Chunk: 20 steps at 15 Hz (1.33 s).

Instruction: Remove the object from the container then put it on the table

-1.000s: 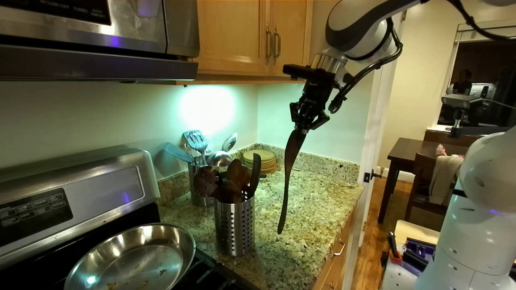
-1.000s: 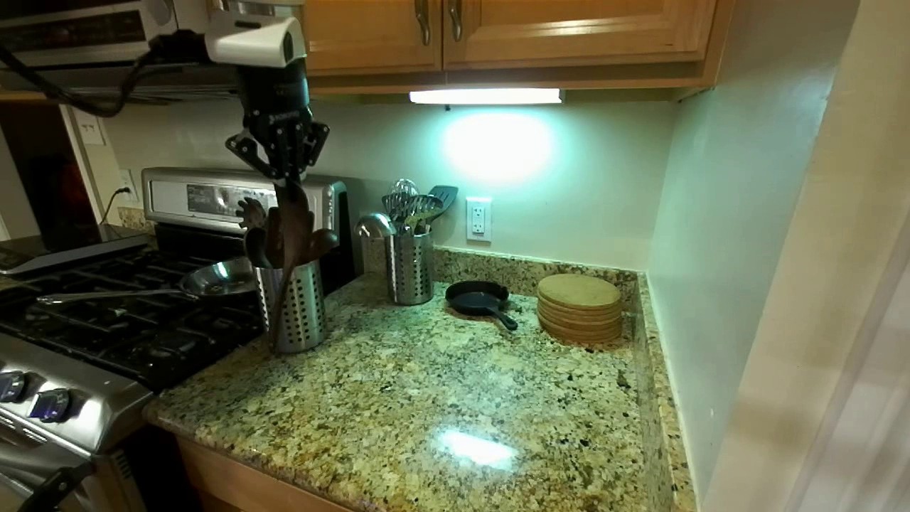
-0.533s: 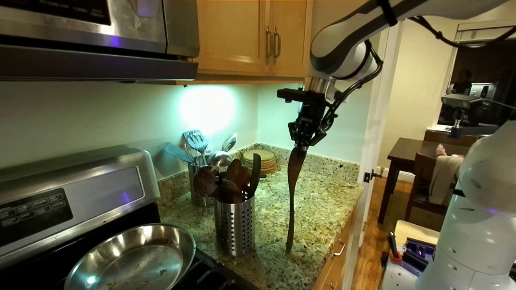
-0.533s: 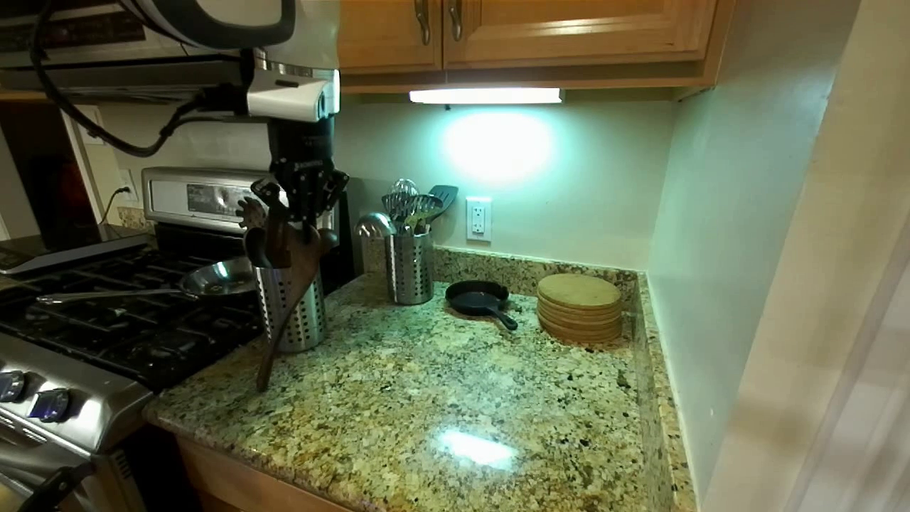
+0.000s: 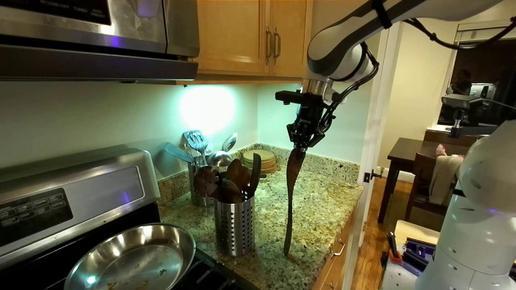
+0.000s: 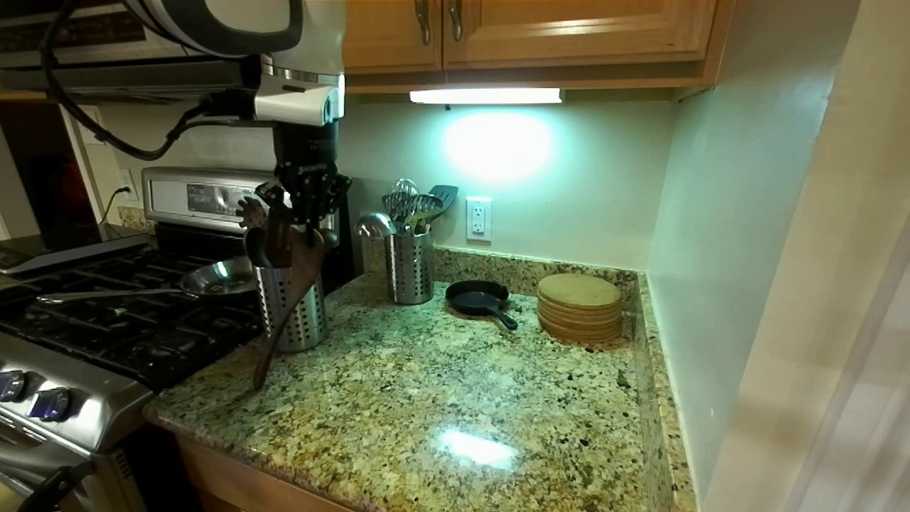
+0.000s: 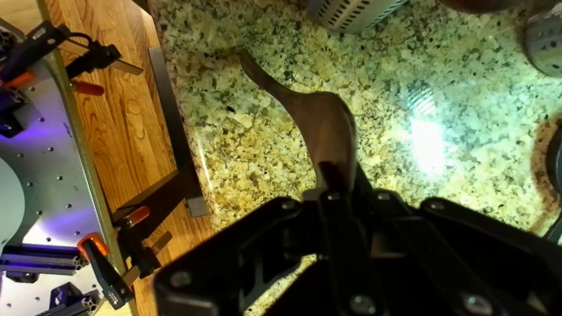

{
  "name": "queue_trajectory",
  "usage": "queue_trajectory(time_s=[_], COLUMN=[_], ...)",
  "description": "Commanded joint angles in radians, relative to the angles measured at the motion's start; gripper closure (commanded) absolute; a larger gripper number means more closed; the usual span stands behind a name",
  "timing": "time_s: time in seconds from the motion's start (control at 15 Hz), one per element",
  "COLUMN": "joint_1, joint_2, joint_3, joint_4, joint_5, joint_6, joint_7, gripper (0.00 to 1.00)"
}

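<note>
The object, a long dark brown utensil (image 5: pixel 292 181), hangs head-up and handle-down from my gripper (image 5: pixel 301 148). My gripper is shut on its broad flat head, also in an exterior view (image 6: pixel 306 226) and in the wrist view (image 7: pixel 342 180). The handle's lower end is at or just above the granite countertop (image 5: pixel 318 205); I cannot tell if it touches. The container, a perforated silver cylinder (image 5: pixel 235 229), stands upright beside the utensil with several other utensils in it. It shows partly behind the handle in an exterior view (image 6: pixel 311 313) and at the top of the wrist view (image 7: pixel 351 15).
A second perforated holder (image 6: pixel 410 270) with metal utensils stands by the wall. A small black skillet (image 6: pixel 476 297) and a stack of round boards (image 6: pixel 579 306) lie at the back. A steel pan (image 5: pixel 141 257) sits on the stove. An upper cabinet (image 5: pixel 234 36) hangs behind the arm.
My gripper has come down with the utensil, bringing the handle's end close to the countertop beside the container. In the last half second it moved only slightly.
</note>
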Motion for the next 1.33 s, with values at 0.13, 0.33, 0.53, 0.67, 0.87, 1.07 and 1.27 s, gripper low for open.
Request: queue_trajectory(time_s=[0.13,0.33,0.53,0.67,0.87,1.07,1.27], joint_1=[0.001,-0.016,-0.026,-0.036,-0.045,-0.053,-0.057], joint_2=[0.030,0.086,0.135,0.168,0.234,0.317,0.416], joint_3=[-0.010,-0.049,-0.113,-0.156,-0.222,-0.264,-0.283], joint_4=[0.017,0.042,0.069,0.094,0.140,0.186,0.234], joint_5=[-0.008,0.007,0.033,0.054,0.120,0.193,0.254], joint_6=[0.000,0.004,0.002,-0.001,-0.014,-0.036,-0.052], joint_7=[0.012,-0.009,-0.047,-0.082,-0.159,-0.225,-0.271], gripper=[0.95,0.95,0.95,0.95,0.95,0.95,0.95])
